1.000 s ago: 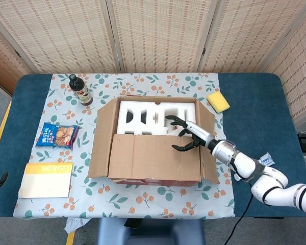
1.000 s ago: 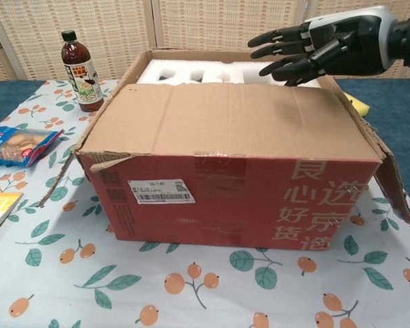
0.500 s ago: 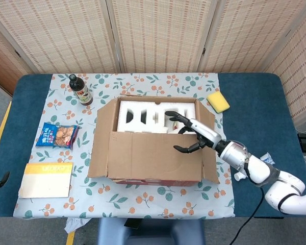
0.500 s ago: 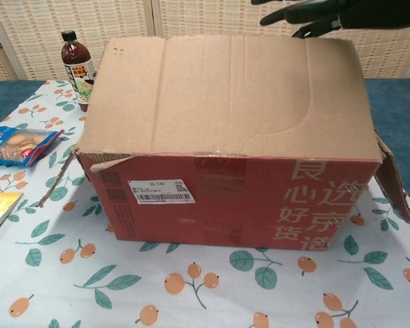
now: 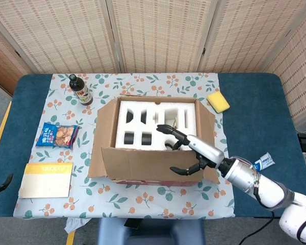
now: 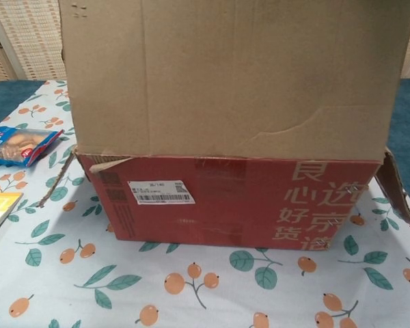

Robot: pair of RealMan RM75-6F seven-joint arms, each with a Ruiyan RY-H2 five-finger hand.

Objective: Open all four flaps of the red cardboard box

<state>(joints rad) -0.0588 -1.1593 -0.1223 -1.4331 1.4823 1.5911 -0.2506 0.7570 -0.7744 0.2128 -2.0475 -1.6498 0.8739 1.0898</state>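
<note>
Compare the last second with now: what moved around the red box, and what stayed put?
The near flap swung up from lying over the box to about upright, uncovering more of the white foam. The right hand, fingers spread and gripping nothing, drew back toward the robot with the flap's edge. The bottle, snack bag, book and sponge stayed.

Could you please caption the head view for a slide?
Right hand lifts the near flap of the red cardboard box, exposing white foam.
</note>
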